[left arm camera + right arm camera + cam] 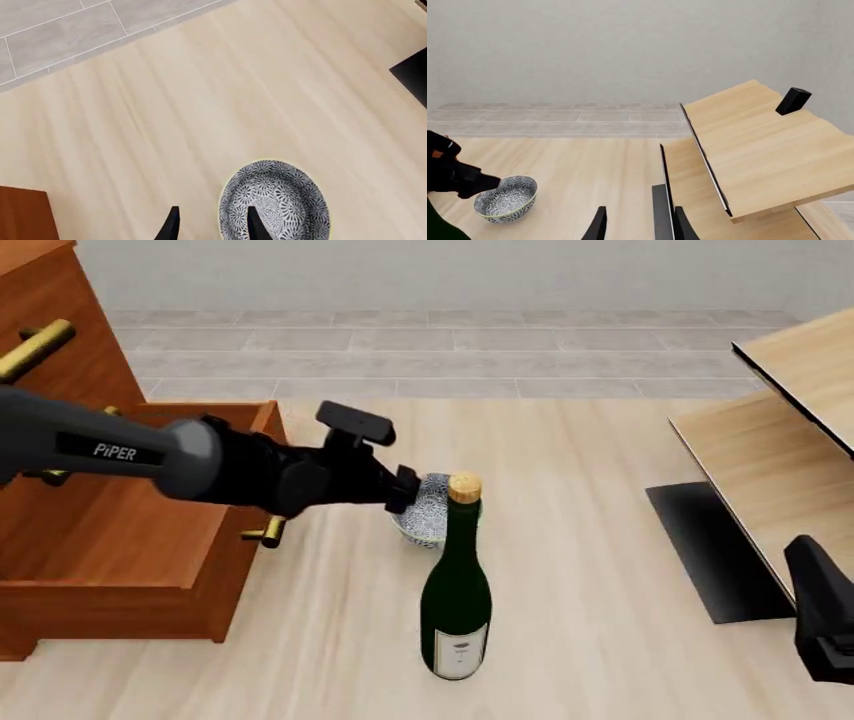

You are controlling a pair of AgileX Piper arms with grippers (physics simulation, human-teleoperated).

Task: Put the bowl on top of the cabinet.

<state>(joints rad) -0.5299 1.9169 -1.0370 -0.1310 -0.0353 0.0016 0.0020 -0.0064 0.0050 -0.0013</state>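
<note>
Bowl (424,512), patterned ceramic, rigid, breakable and likely slick, is sitting on the desk (587,570) behind the wine bottle (457,590), the left pincer (403,495) hovering open astride its rim, gripping nothing yet.

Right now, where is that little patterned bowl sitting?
In the front view the bowl sits on the pale wood table, just behind the green bottle, right of the cabinet, at the left gripper.
</note>
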